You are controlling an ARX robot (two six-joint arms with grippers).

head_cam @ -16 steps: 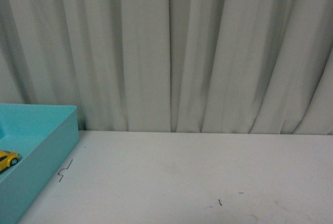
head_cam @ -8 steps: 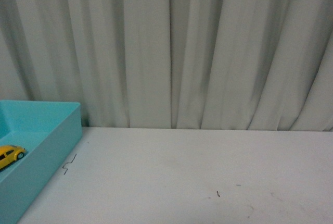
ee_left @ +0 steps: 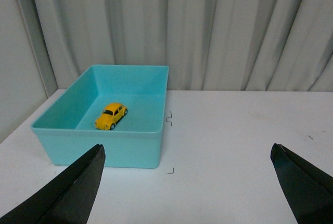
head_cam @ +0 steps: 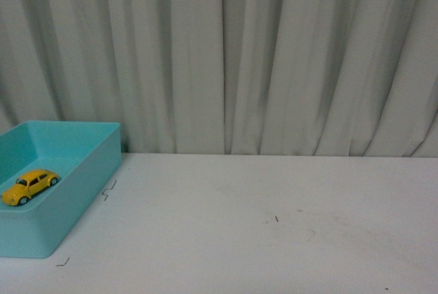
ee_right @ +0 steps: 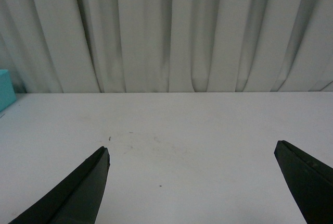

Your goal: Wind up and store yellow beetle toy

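Note:
The yellow beetle toy (head_cam: 29, 185) sits on its wheels inside a turquoise box (head_cam: 89, 174) at the left of the white table. It also shows in the left wrist view (ee_left: 111, 115), on the floor of the same box (ee_left: 104, 148). My left gripper (ee_left: 187, 153) is open and empty, held back from the box over the table. My right gripper (ee_right: 191, 153) is open and empty over bare table; a corner of the box (ee_right: 5, 88) shows at the edge of that view. Neither arm shows in the front view.
A grey pleated curtain (head_cam: 226, 55) hangs behind the table's far edge. Small dark marks lie on the table beside the box (head_cam: 108, 191) and near the middle (head_cam: 276, 219). A pale wall panel (ee_left: 15, 52) stands beside the box.
The front view has shifted: the box and the toy now sit further right and higher in the picture, and more of the box shows. The toy stays inside the box.

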